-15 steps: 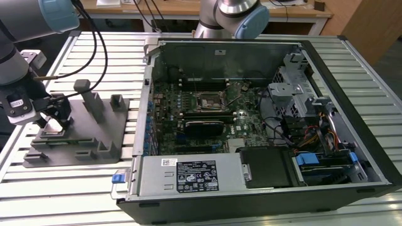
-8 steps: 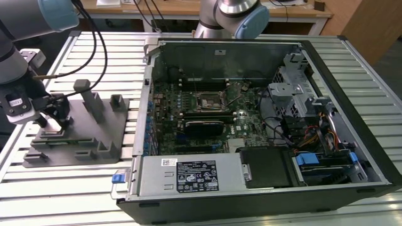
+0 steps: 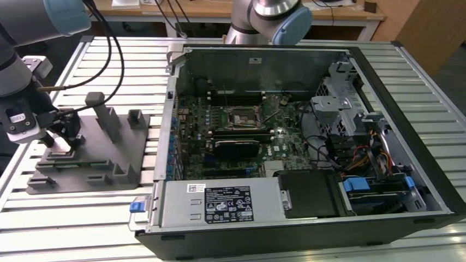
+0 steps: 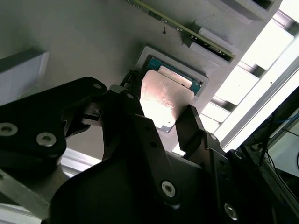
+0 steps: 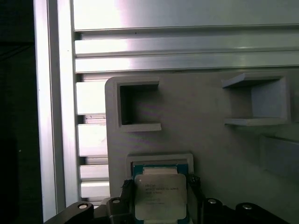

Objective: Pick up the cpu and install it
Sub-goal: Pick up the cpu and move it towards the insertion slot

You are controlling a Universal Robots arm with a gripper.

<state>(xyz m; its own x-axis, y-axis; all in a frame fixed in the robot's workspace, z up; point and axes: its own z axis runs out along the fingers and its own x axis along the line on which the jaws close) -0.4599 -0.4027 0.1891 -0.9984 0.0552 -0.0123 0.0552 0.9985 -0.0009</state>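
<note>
The cpu (image 4: 161,100), a flat square chip with a shiny silver top, sits between my two black fingers in both wrist views, and both fingers press against its opposite edges. It hangs just over a shallow square pocket (image 5: 161,161) in the grey fixture block (image 3: 95,164). In the first wrist view the cpu (image 5: 159,196) covers most of that pocket. My gripper (image 3: 62,136) is at the block's near-left corner on the exterior view's left, shut on the chip. The black motherboard socket (image 3: 240,116) lies inside the open computer case, far to the exterior view's right of the gripper.
Upright grey posts (image 3: 102,112) rise from the fixture block close to the gripper. The open computer case (image 3: 291,142) holds the motherboard, drive cages, cables and a power supply (image 3: 218,204). A second robot arm (image 3: 269,16) stands behind the case. Everything rests on a slatted aluminium table (image 3: 95,218).
</note>
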